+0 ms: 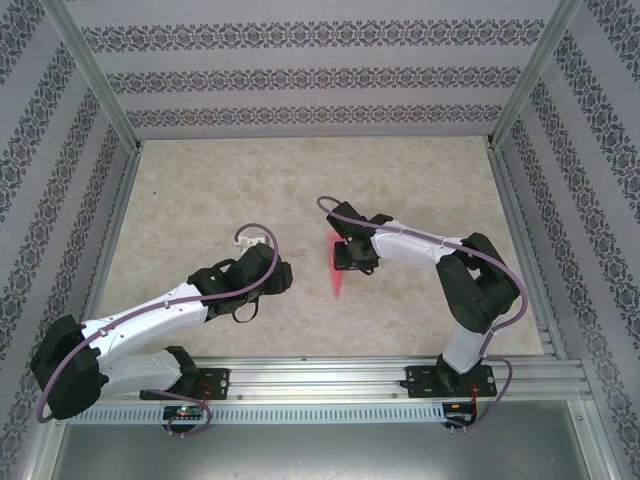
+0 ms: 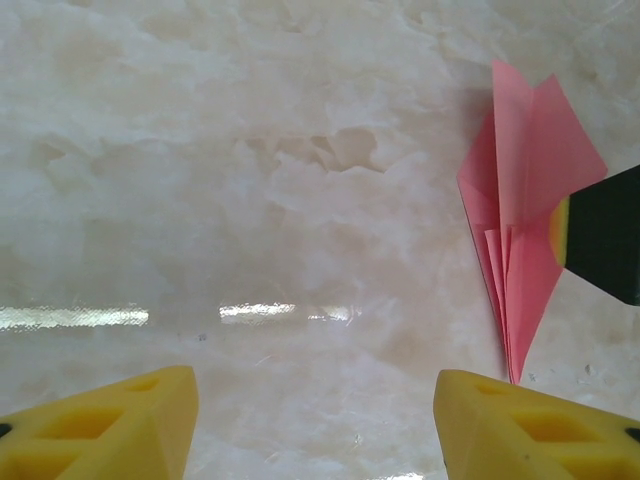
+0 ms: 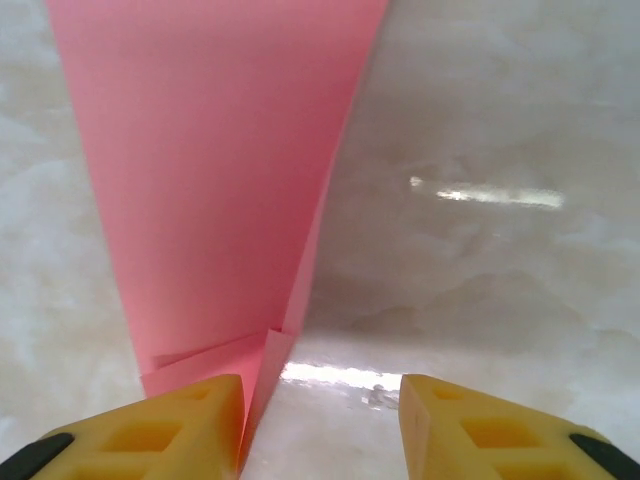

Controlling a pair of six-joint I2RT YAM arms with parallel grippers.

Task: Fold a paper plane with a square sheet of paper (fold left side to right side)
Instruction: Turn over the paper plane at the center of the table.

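Observation:
The pink-red paper is creased into a narrow pointed dart, the paper plane (image 1: 338,280), lying on the marble table near its middle. In the left wrist view the paper plane (image 2: 520,190) lies at the right with its tip toward me and layered folds along its centre. My right gripper (image 1: 352,256) stands over the plane's wide end, open; one yellow finger (image 3: 185,430) rests against the paper plane (image 3: 215,170) and the other is over bare table. My left gripper (image 1: 277,276) hovers open to the left of the plane, apart from it, with nothing between its fingertips (image 2: 110,425).
The marble tabletop (image 1: 250,190) is ringed by patterned walls and aluminium posts (image 1: 100,80). A metal rail (image 1: 330,375) carrying both arm bases runs along the near edge. The right gripper's dark finger (image 2: 605,235) overlaps the plane's right edge in the left wrist view.

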